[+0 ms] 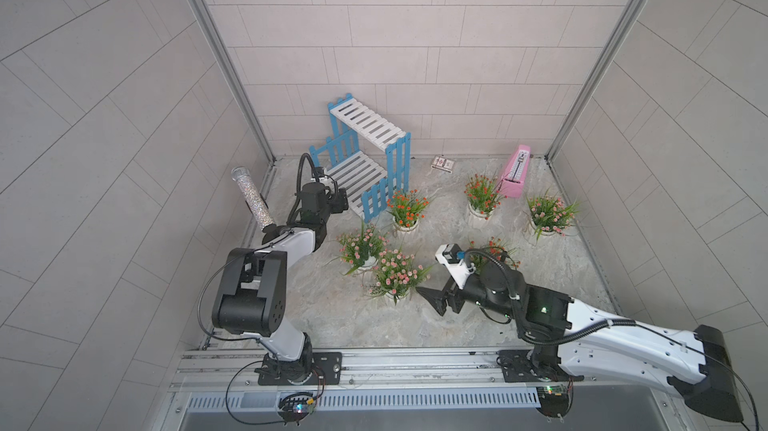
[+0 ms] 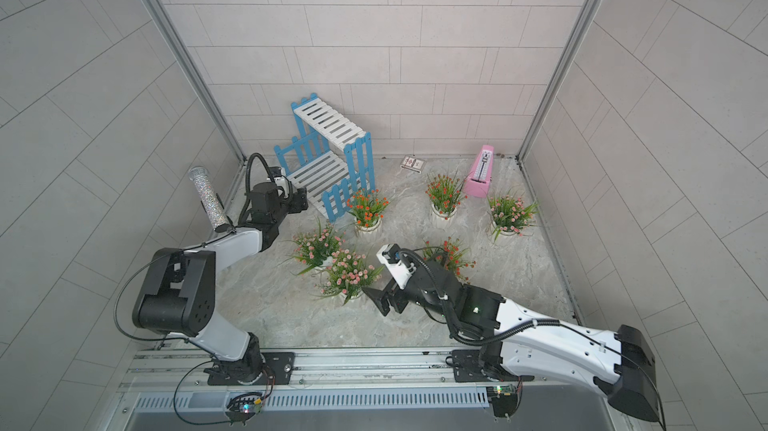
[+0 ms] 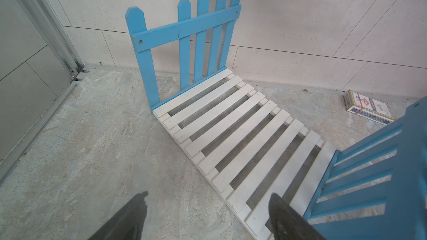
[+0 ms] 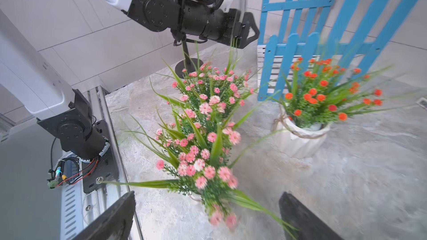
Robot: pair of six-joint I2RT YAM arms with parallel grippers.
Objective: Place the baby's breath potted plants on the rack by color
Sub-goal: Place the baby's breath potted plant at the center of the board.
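The rack (image 1: 365,159) stands at the back left, both white slatted shelves bare. All the baby's breath potted plants stand on the floor. Two pink ones (image 1: 359,246) (image 1: 395,273) are close together mid-floor, and a third pink one (image 1: 548,213) is at the right. Orange ones stand by the rack (image 1: 405,206), near the back (image 1: 482,194), and half hidden behind my right arm (image 1: 494,250). My right gripper (image 4: 206,204) is open, low beside the nearest pink plant (image 4: 201,158), whose sprays reach between the fingers. My left gripper (image 3: 208,206) is open at the lower shelf's (image 3: 242,134) front edge.
A pink metronome (image 1: 515,177) and a small card box (image 1: 442,164) sit by the back wall. A glittery tube (image 1: 251,198) stands on a stand at the left wall. Metal rails (image 1: 374,366) run along the front.
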